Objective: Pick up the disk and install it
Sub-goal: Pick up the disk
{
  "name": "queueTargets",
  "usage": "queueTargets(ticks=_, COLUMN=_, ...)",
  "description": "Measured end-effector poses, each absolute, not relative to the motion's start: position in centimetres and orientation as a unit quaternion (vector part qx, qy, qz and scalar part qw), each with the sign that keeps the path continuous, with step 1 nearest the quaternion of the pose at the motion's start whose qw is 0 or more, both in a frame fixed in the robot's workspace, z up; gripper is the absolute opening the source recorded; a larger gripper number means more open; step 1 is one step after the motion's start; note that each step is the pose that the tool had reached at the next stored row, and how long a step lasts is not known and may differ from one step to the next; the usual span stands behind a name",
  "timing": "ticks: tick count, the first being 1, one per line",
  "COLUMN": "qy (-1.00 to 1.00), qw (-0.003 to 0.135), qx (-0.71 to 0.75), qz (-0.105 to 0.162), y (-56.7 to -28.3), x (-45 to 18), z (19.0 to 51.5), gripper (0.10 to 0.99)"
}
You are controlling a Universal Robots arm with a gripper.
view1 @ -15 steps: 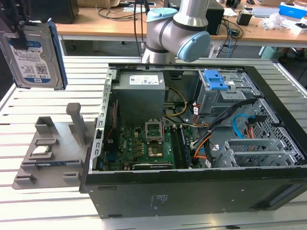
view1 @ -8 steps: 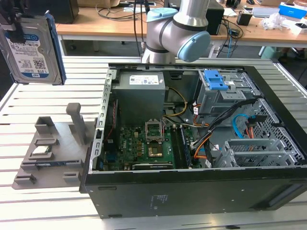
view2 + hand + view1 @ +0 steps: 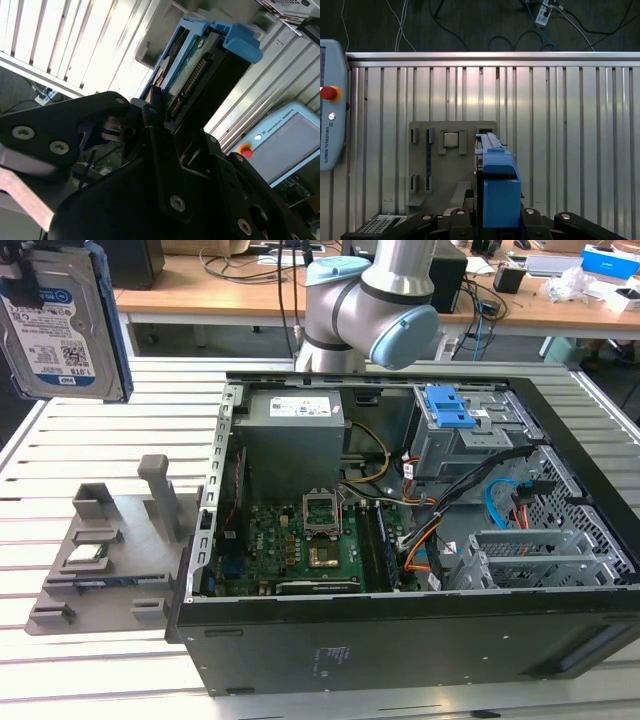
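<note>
One disk is clamped by the gripper.
A slatted metal table is seen beneath it, cable-strewn floor beyond.

Slatted aluminium table, cluttered wooden desk behind

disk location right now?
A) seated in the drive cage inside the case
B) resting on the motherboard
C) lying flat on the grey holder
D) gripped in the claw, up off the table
D: in the exterior view the disk hangs high above the slatted table, and in the first wrist view it sits clamped in the claw, above the grey holder.
</note>
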State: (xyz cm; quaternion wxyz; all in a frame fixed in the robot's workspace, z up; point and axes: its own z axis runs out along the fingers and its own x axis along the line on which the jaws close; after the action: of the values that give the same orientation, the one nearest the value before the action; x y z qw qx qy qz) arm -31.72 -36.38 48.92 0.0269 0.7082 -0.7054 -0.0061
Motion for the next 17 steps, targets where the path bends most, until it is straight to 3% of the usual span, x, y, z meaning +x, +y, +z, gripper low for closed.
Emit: queueTargets(ticks=17, qy=-0.705, qw=0.027, qx=0.708, qz=-0.006, y=-36.4, x=-30.7, z=50.0, gripper=0.361)
